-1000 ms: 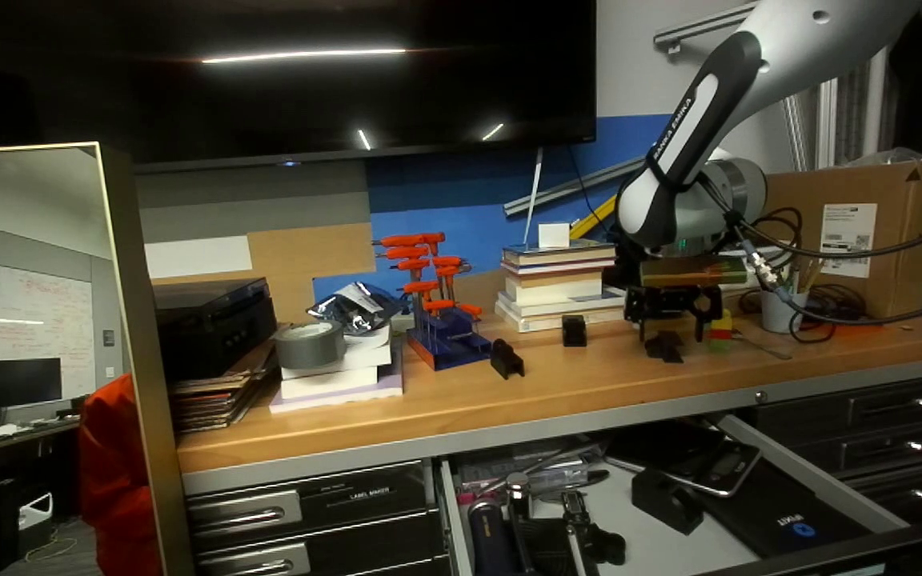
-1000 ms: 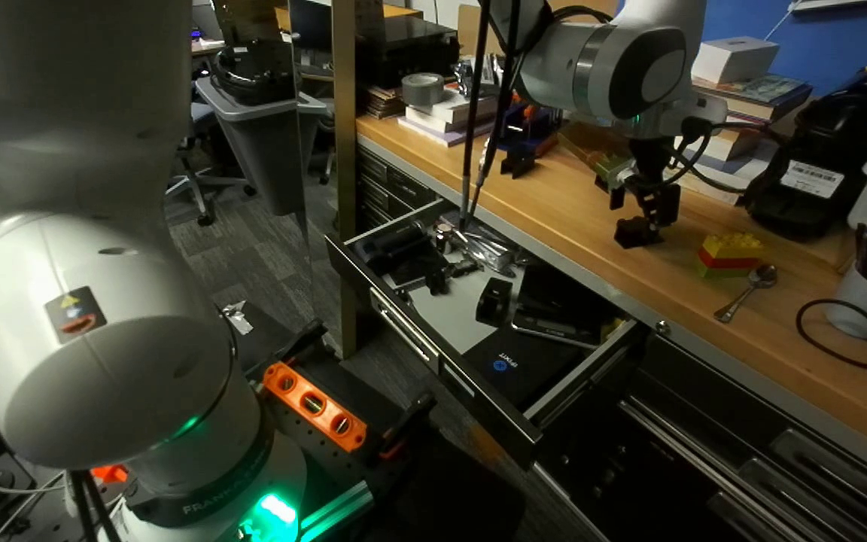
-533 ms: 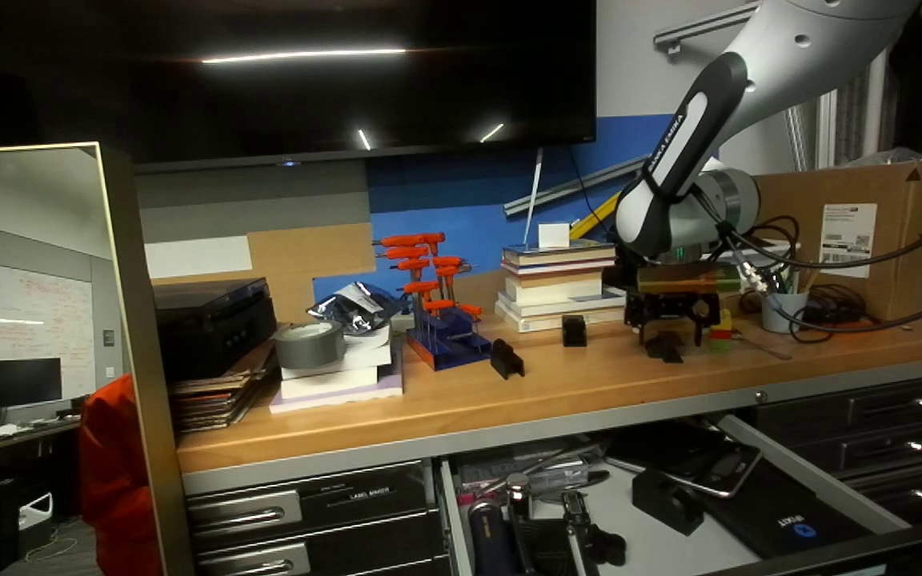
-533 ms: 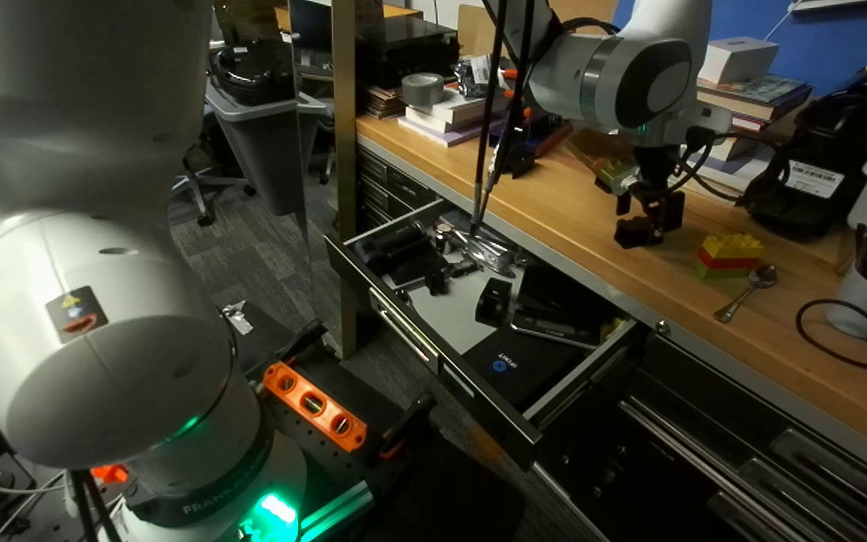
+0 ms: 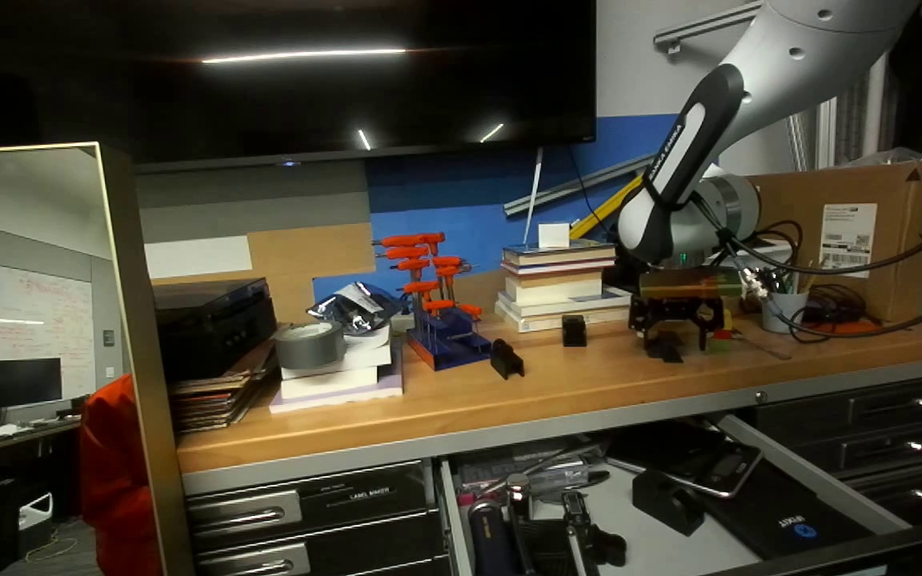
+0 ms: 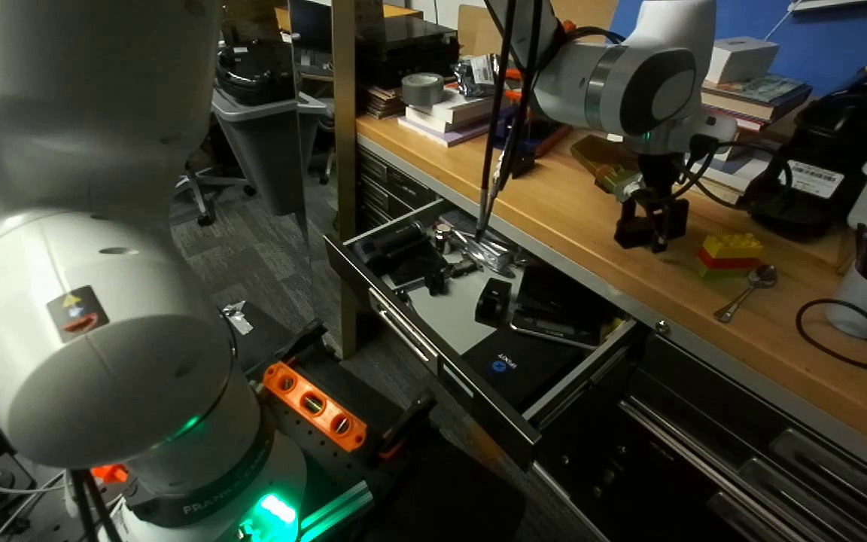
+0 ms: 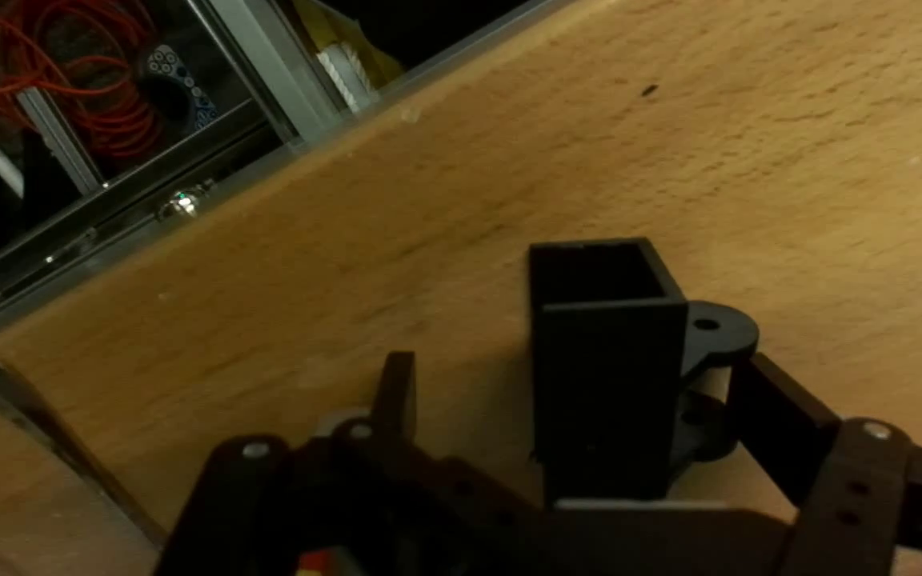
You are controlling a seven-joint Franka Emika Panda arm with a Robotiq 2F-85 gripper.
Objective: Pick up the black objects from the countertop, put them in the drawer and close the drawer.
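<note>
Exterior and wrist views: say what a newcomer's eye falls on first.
Probably the white arm, large at left in an exterior view, a green light at its foot. Then perhaps the orange tool handles in the blue rack on the countertop. The wrist view shows a hollow black piece between the fingers of the open gripper.

The white arm (image 5: 789,88) has black cables (image 6: 497,105) and jaws.

Tape roll (image 5: 310,347) on white pile (image 5: 337,382); spoon (image 6: 755,283) beside toy bricks (image 6: 729,257).

Wooden countertop (image 7: 797,200), matt block (image 7: 609,384), seemingly plastic
</note>
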